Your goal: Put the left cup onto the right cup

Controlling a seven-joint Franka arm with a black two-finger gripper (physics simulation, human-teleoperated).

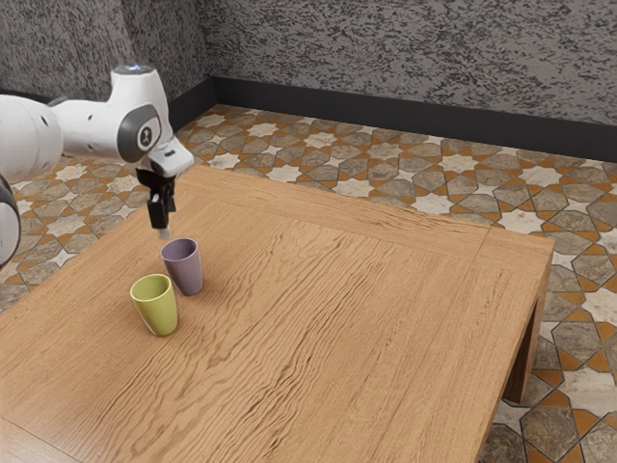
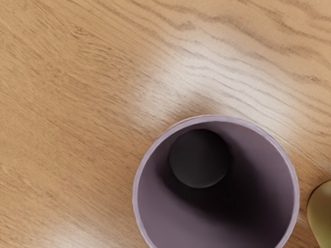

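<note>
Wooden table (image 1: 337,318) with two upright cups standing just beside each other near the exterior view's left. The purple cup (image 1: 182,265) stands farther from the camera; the olive-green cup (image 1: 155,303) is nearer, toward the exterior view's left. The end effector (image 1: 162,230) hangs above the table just behind the purple cup's rim, clear of both cups; whether it is apart or together cannot be told. The wrist view looks down into the purple cup (image 2: 248,206), with the green cup's edge (image 2: 321,214) alongside.
</note>
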